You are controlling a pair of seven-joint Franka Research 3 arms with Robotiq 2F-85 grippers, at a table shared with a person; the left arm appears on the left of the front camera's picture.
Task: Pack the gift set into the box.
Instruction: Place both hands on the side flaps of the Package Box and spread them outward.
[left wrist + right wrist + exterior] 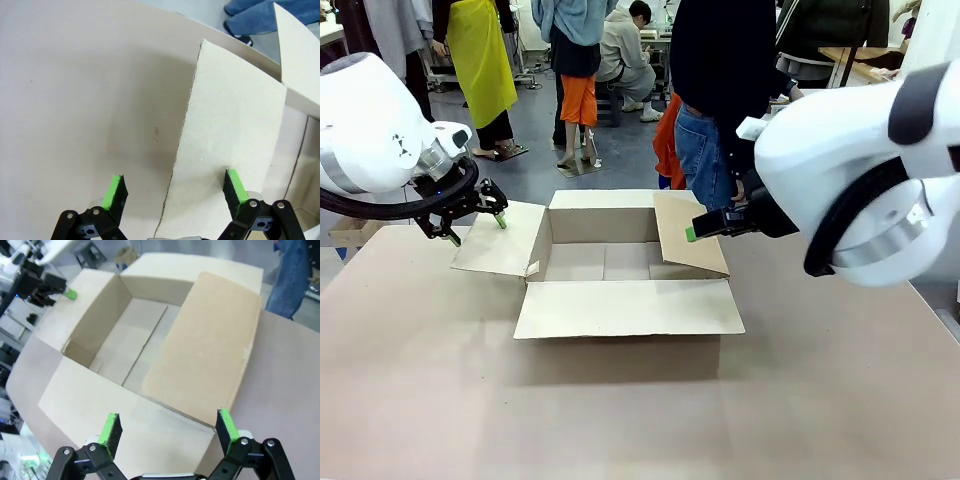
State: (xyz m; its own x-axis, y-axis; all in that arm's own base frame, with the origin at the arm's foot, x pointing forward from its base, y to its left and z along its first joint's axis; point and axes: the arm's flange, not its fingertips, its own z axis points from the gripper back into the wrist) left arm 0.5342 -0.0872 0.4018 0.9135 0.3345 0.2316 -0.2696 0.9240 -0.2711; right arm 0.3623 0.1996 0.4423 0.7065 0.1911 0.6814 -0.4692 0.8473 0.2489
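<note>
Front view: box [630,308] lies between left gripper [478,231] and right gripper [692,232].

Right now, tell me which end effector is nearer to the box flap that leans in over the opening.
Right. The right end effector is right at that flap, open; the left end effector is across the box, over the opposite flap.

A matt beige-brown counter [440,400] spreads across the foreground; beyond it lies a shiny grey floor [535,160], with a pale wooden worktable [855,55] at far right.
</note>
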